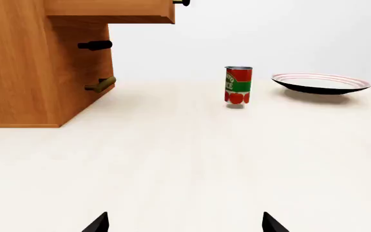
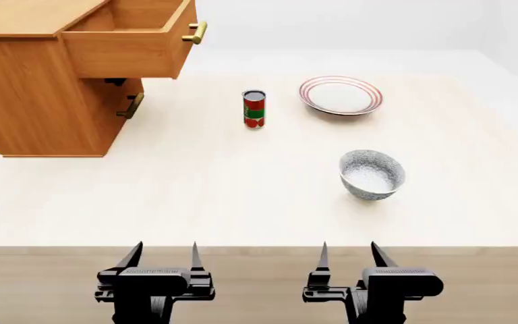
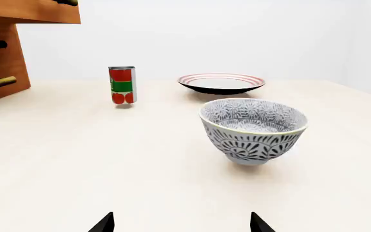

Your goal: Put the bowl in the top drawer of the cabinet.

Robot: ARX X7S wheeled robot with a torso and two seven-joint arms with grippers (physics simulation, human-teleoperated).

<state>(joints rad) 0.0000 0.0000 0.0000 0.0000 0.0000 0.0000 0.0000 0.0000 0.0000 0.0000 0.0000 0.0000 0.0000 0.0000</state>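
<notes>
The speckled grey-and-white bowl (image 2: 372, 174) (image 3: 253, 129) stands upright on the pale table, right of centre. The orange-brown cabinet (image 2: 30, 101) (image 1: 18, 72) sits at the far left, its top drawer (image 2: 133, 42) (image 1: 111, 9) pulled out, brass handle facing right. The smaller lower drawer (image 2: 131, 106) is nearly closed. My left gripper (image 2: 162, 255) (image 1: 184, 223) and right gripper (image 2: 348, 254) (image 3: 181, 223) hover at the table's near edge, both open and empty. The bowl lies ahead of the right gripper, slightly to its right.
A red-and-green can (image 2: 253, 109) (image 1: 238, 85) (image 3: 122, 85) stands mid-table at the back. A flat white plate with red rings (image 2: 341, 94) (image 1: 321, 83) (image 3: 221, 82) lies behind the bowl. The table's front edge (image 2: 259, 248) runs just beyond the grippers.
</notes>
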